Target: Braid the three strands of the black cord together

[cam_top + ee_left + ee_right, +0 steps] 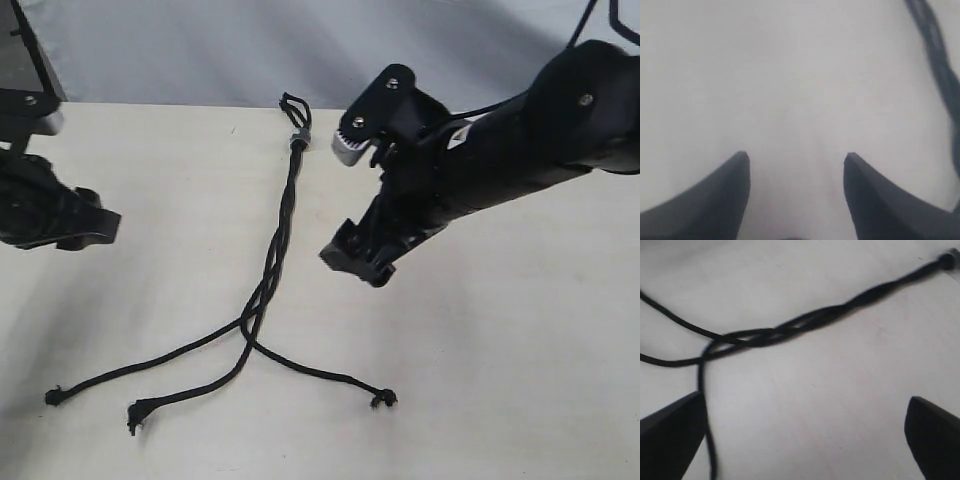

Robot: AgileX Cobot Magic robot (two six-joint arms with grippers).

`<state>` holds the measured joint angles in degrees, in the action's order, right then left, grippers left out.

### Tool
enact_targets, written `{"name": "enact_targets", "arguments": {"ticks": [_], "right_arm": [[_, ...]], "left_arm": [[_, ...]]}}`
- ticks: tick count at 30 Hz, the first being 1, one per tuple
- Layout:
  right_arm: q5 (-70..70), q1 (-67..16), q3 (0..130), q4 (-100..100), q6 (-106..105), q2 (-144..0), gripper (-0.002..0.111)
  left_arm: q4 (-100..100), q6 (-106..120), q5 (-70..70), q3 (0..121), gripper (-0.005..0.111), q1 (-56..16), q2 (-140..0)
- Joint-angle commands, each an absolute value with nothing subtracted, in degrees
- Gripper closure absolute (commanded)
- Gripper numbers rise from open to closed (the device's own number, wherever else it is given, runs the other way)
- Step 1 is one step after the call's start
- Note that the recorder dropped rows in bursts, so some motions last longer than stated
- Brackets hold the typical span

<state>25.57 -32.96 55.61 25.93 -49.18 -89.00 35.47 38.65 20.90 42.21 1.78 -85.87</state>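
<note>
The black cord [283,225] lies on the pale table with its short loop [294,104] and grey band [298,134] at the far end. It is twisted together down to about [256,308]. Below that the three strands splay apart, with tips at the left [54,397], the middle [135,412] and the right [383,399]. My left gripper [100,228] is off to the left, open and empty [796,157], with the cord [939,60] at the frame's edge. My right gripper [360,265] hovers right of the braid, wide open [805,405]. The braid [840,310] lies beyond the right gripper, and one strand [702,377] runs by one finger.
A grey backdrop [200,50] rises behind the table's far edge. A dark panel [25,50] stands at the back left corner. The right arm's body [520,140] reaches in from the upper right, above the table.
</note>
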Motion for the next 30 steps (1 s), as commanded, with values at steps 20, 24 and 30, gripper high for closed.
{"name": "enact_targets", "arguments": {"ticks": [20,24,30], "right_arm": [[43.51,-58.99,98.71,22.78,-50.31,-128.12,0.008],[45.04,-60.07,102.57,20.48,-50.31,-132.36,0.009],[48.59,-60.20,103.88,19.11,-50.20,-135.18,0.049]], "left_arm": [[36.54,26.93,1.83,34.71,0.053,18.70,-88.29],[36.54,26.93,1.69,34.71,0.053,18.70,-88.25],[36.54,26.29,1.56,34.71,0.053,18.70,-88.25]]}}
